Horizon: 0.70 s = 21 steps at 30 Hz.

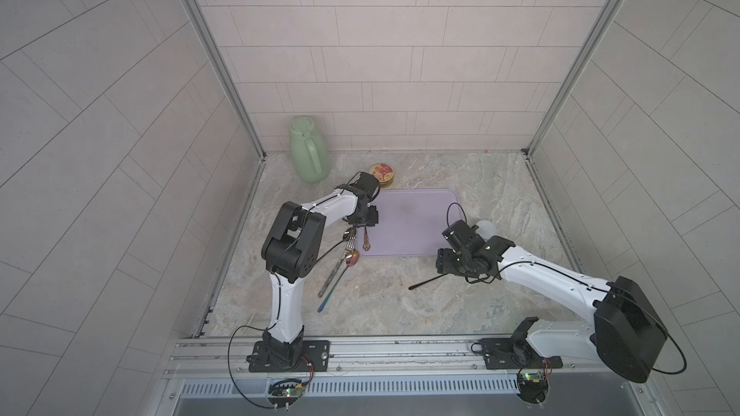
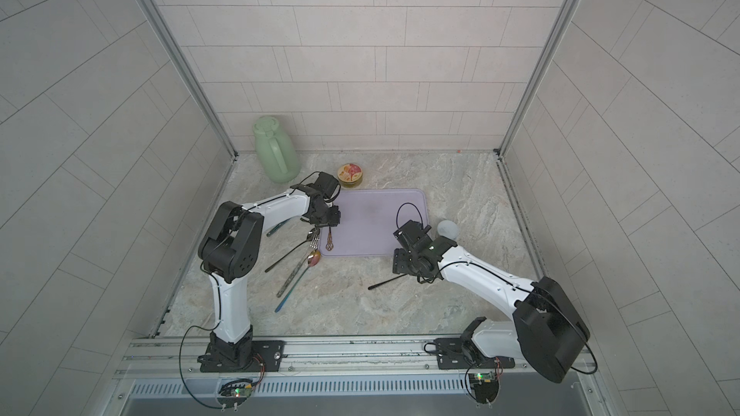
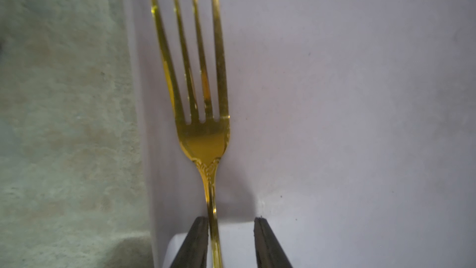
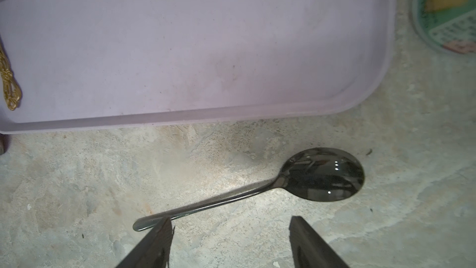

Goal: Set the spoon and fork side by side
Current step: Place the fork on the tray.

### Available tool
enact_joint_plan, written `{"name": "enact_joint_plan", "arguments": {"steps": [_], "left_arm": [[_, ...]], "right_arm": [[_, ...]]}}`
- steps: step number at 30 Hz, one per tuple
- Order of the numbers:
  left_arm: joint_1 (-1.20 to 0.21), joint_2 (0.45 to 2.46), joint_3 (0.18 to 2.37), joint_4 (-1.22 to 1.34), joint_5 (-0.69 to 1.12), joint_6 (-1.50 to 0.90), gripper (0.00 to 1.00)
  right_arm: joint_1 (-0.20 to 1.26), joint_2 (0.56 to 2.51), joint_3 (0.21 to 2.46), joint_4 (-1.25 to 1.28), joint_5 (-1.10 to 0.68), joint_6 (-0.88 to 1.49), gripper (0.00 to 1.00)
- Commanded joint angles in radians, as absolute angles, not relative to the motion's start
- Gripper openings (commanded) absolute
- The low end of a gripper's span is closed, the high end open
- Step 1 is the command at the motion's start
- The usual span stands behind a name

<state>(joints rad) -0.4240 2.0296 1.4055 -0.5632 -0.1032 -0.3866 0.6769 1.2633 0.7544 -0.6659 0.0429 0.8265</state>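
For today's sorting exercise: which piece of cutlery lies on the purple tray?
The gold fork; the black spoon and the rest lie on the counter.

The lilac tray (image 1: pixel 416 218) is bare across its middle and right; a gold fork (image 1: pixel 366 241) lies along its left edge. Loose cutlery (image 1: pixel 340 264) crowds the desk (image 1: pixel 392 306) left of it. A green jug (image 1: pixel 309 154) and a tin (image 1: pixel 383 174) stand behind; the front desk is open but for a black spoon (image 1: pixel 424 282)
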Motion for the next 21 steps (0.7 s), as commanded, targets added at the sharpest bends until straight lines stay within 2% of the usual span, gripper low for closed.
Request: {"name": "enact_joint_plan", "arguments": {"steps": [1,16,21], "left_arm": [[-0.431,2.070,1.418,-0.585,-0.103,-0.388,0.33],[-0.442,2.072,1.455,-0.571,-0.056,-0.373,0.33],[-0.455,1.972,1.407,-0.587,-0.060,-0.370,0.33]], "right_arm": [[0.687,1.227,0.738,-0.696,0.061,0.845,0.75],[0.747,1.298,0.695,-0.651,0.035,0.929,0.74],[0.754,1.351,0.717,-0.653,0.045,0.950,0.81]]}}
